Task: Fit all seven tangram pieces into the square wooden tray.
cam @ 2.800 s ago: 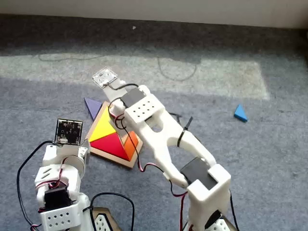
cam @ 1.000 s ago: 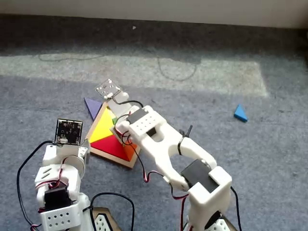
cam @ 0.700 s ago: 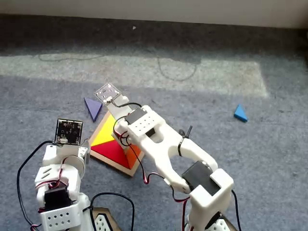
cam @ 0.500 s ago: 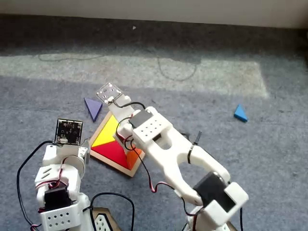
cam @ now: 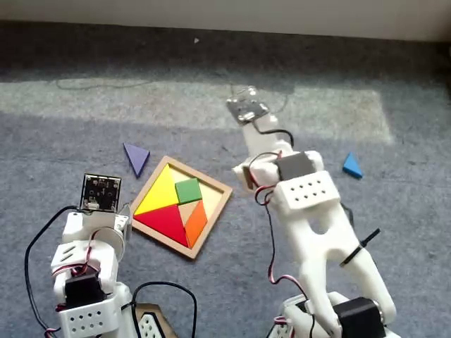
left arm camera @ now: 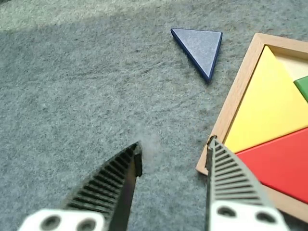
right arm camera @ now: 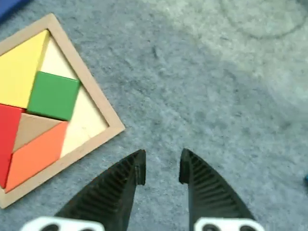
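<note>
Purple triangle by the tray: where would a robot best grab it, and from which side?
Likely straight down from above: the triangle lies flat on the carpet, so only its thin side faces can be pinched. Set one finger of the left tool flat on the long edge, the other on the opposite corner. It lies apart from the tray, leaving room.

Bare surface (cam: 84, 134) surrounds the purple triangle (cam: 137, 158), which lies clear of the wooden tray (cam: 203, 177) off its far-left edge; the blue triangle (cam: 351, 165) lies alone at the right, open on every side; the right arm (cam: 310, 197) stands between it and the tray, blocking the straight path; inside the tray, bare wood (right arm camera: 89, 120) shows just right of the green square (right arm camera: 53, 95).
</note>
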Motion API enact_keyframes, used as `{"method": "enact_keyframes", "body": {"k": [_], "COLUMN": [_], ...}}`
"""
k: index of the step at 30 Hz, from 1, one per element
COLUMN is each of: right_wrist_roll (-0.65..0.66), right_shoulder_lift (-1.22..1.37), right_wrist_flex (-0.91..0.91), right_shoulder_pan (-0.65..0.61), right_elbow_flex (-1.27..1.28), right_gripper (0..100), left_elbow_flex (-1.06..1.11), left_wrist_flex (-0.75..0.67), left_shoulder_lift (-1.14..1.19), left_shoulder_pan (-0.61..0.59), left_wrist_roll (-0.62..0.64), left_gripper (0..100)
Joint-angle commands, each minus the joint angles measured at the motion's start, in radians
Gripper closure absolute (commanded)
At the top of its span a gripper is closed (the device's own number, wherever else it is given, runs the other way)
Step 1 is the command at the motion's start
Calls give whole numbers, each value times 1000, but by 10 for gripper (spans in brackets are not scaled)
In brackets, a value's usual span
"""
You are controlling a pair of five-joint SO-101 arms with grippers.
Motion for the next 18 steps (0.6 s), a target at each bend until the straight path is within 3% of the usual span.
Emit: {"method": "enact_keyframes", "body": {"k": [1, 7, 12, 18], "right_wrist_roll": [20, 126, 133, 133], "right_shoulder_lift": [13, 166, 317, 483], "right_wrist_flex": [8, -35, -111, -145], "right_shoulder_pan": [139, 337, 487, 552], "right_elbow_flex": [-5, -61, -136, -283], "right_gripper": [738, 714, 714, 711], "left_elbow_flex": [-18, -18, -18, -18], "left_wrist_flex": [2, 2, 2, 2], "left_shoulder_lift": [-13, -13, -13, -13], "left_shoulder_pan": [-8, -7, -7, -7], "left_wrist_roll": [6, 8, 8, 8], "left_gripper": [770, 770, 770, 770]}}
